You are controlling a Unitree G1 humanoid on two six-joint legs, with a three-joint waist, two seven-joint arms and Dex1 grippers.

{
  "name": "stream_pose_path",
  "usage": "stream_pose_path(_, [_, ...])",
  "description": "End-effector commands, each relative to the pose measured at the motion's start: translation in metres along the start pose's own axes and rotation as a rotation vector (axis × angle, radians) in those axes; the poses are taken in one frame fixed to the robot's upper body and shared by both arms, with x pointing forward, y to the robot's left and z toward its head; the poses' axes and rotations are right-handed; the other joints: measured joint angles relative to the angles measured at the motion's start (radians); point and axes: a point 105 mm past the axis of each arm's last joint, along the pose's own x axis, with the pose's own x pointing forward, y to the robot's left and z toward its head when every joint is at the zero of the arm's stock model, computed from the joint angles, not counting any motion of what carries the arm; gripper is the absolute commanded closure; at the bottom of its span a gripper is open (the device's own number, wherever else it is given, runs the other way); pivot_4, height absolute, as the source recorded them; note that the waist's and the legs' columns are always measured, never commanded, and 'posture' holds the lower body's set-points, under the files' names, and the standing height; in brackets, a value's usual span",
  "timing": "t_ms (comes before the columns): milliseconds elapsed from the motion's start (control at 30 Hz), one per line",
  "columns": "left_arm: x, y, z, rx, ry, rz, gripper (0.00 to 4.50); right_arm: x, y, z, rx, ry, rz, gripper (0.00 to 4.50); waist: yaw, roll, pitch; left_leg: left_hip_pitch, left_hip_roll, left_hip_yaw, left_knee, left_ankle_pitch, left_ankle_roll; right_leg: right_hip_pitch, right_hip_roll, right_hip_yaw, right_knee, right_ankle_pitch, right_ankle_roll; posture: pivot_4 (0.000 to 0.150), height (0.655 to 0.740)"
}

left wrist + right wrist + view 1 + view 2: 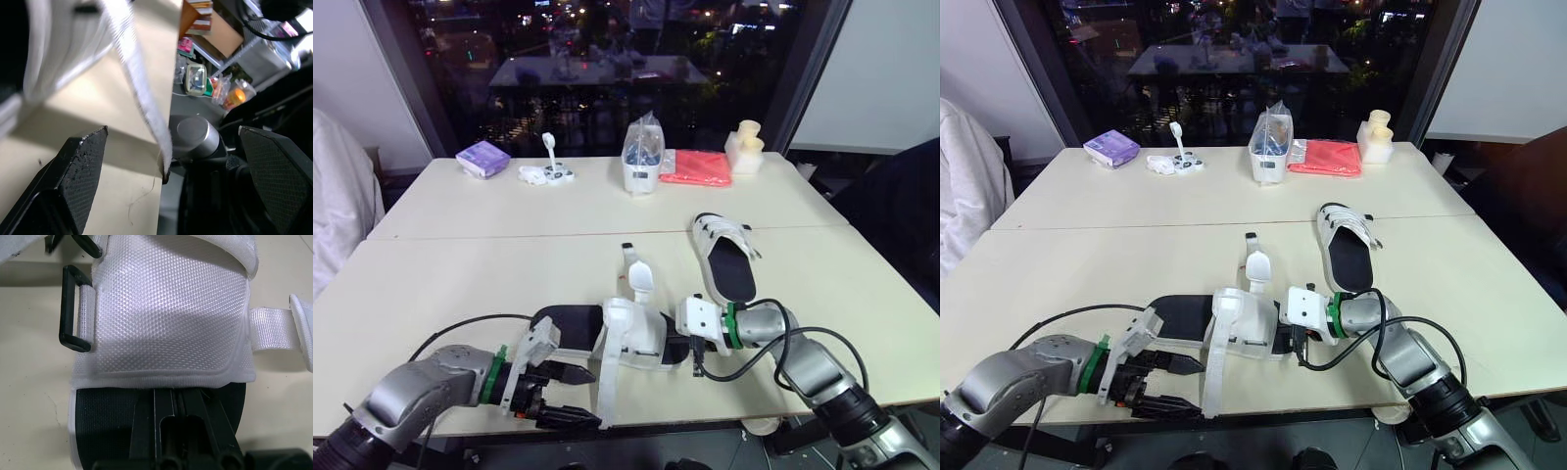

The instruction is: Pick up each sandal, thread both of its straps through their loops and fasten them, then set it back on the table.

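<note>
Table [460, 284]: a pale top is carrying everything, with a seam running from its left edge to its right edge.
Near sandal [636, 338]: it is lying along the table's front edge, close to the middle, with its black insole facing up and its white mesh upper arching over it.
Long strap [605, 387]: it is hanging loose from the near sandal's upper and dropping past the table's front edge, unthreaded.
Short strap [639, 277]: it is sticking up from the far side of the near sandal, unfastened.
Black loop [68, 308]: it is sitting at the edge of the white upper with nothing passing through it.
Left gripper [592, 397]: it is hovering at the front edge, its claw spread wide; the long strap is dangling between the two fingers and touching neither.
Right gripper [178, 404]: it is resting on the near sandal's insole, its fingers drawn together and running in under the white upper, where their tips are hidden.
Second sandal [724, 257]: it is lying sole down on the table's right half, beyond the right gripper and apart from the near sandal.
Purple packet [482, 158]: it is sitting near the far left corner.
Clear bag in white tub [640, 157]: it is standing at the far edge, near the middle.
Red cloth [697, 167]: it is lying just beside the tub, toward the far right corner.
</note>
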Motion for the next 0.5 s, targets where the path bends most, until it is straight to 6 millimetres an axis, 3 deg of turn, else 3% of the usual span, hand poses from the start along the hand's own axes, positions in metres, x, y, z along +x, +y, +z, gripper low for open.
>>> stream_pose_path(33, [0.009, -0.009, 0.005, -0.043, -0.026, -0.011, 0.05, 0.002, 0.009, -0.017, 0.052, 0.067, 0.018, 4.50, 0.000, 0.000, 0.000, 0.000, 0.000, 0.000, 0.000, 0.000, 0.000, 0.000, 0.000, 0.000, 0.000, 0.000, -0.001, 0.150, 0.7400])
stream_pose_path(300, [0.027, -0.001, 0.002, -0.149, -0.070, 0.023, 0.05, 0.001, 0.012, -0.012, 0.076, 0.049, 0.015, 4.50, 0.002, 0.000, 0.000, 0.000, 0.000, -0.001, 0.000, 0.000, 0.000, 0.000, 0.000, 0.000, -0.001, 0.001, -0.002, 0.150, 0.7400])
stream_pose_path(400, [0.034, 0.002, 0.002, -0.171, -0.084, 0.035, 0.85, -0.001, 0.014, -0.014, 0.076, 0.061, 0.017, 4.50, 0.005, 0.000, 0.000, 0.000, 0.000, -0.001, 0.000, 0.000, 0.000, 0.000, -0.001, 0.000, -0.001, 0.001, -0.003, 0.150, 0.7400])
stream_pose_path(500, [0.036, 0.003, 0.003, -0.181, -0.091, 0.035, 2.38, -0.001, 0.014, -0.015, 0.082, 0.062, 0.012, 4.50, 0.006, 0.000, 0.000, 0.000, 0.000, -0.001, 0.000, 0.000, 0.000, 0.000, -0.001, 0.000, -0.001, 0.000, -0.004, 0.150, 0.7400])
